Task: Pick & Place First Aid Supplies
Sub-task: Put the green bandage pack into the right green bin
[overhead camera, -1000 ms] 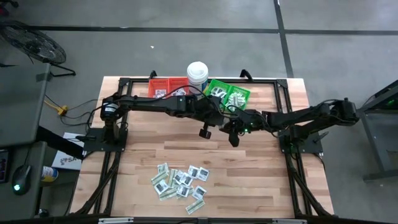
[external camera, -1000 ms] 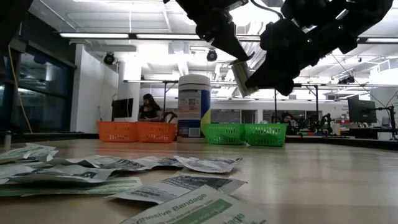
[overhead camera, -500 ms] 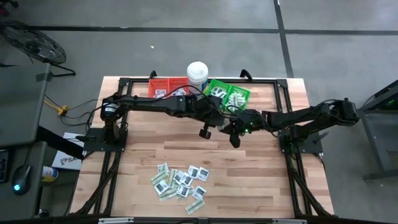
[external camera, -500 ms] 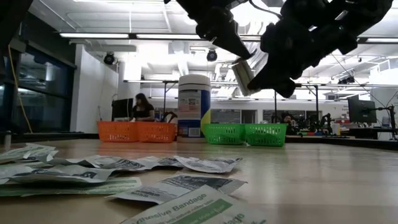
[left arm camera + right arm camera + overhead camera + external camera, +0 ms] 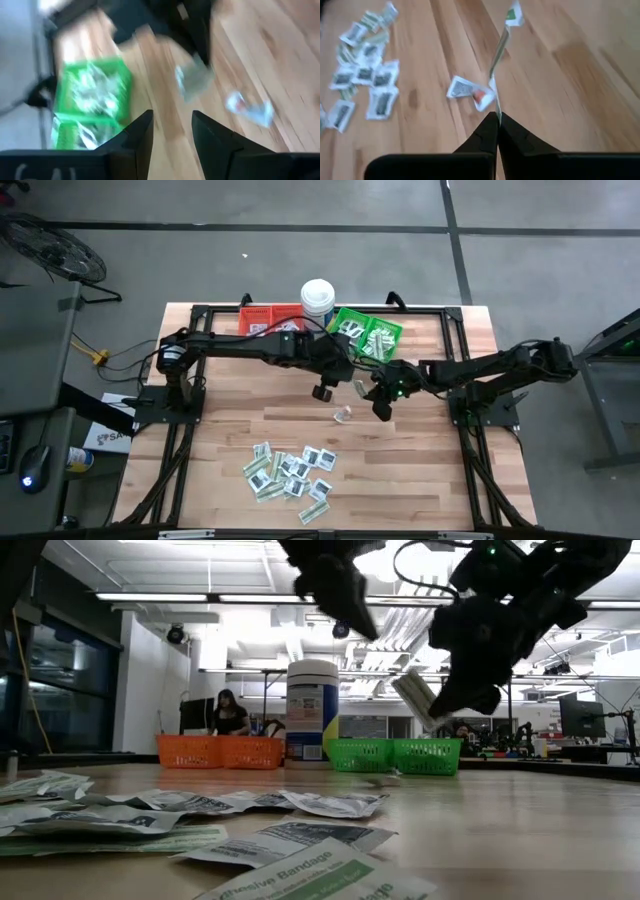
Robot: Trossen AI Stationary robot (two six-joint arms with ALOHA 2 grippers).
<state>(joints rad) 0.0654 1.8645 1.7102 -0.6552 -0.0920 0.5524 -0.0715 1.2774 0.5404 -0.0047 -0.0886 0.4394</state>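
Pinching a strip (image 5: 501, 55) edge-on, your right gripper (image 5: 496, 120) is clamped; left gripper (image 5: 171, 125) is parted, empty. Packets look light, floppy; grab edges.

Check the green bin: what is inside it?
The green bin holds several green-and-white packets across its two compartments. Whatever lies beneath that top layer is covered, and the left arm overhangs its near edge.
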